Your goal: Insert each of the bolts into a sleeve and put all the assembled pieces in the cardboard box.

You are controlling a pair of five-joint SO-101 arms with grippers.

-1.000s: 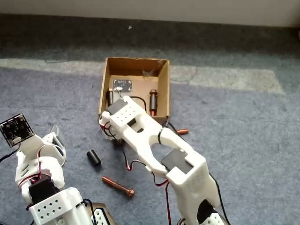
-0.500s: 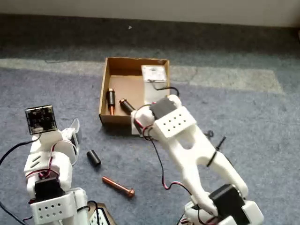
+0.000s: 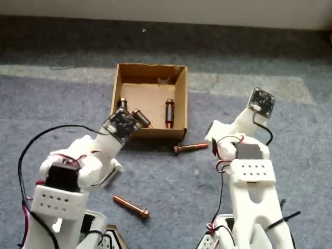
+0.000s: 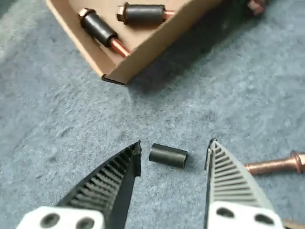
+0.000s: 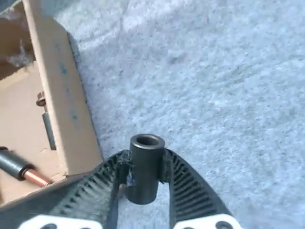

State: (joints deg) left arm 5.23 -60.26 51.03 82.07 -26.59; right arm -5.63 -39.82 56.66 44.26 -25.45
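A short black sleeve [image 4: 167,155] lies on the carpet between the fingertips of my open left gripper [image 4: 175,145], untouched. My right gripper [image 5: 145,155] is shut on another black sleeve [image 5: 145,167], held upright just off the cardboard box's [image 5: 52,90] right wall. Three assembled pieces lie in the box [image 3: 179,98]: one [image 3: 123,104], a second [image 3: 140,118] and a third [image 3: 169,110]. One loose copper bolt [image 3: 191,148] rests in front of the box, and another bolt [image 3: 131,206] lies near the left arm [image 3: 78,168].
The floor is blue-grey carpet all around. The right arm [image 3: 251,171] stands to the right of the box. The second bolt [image 4: 274,164] lies just beyond one left finger [image 4: 224,179]. Open carpet stretches right of the box.
The right arm moved up and to the right from in front of the box. The left arm swung in toward the box's front and now covers the loose sleeve in the high view.
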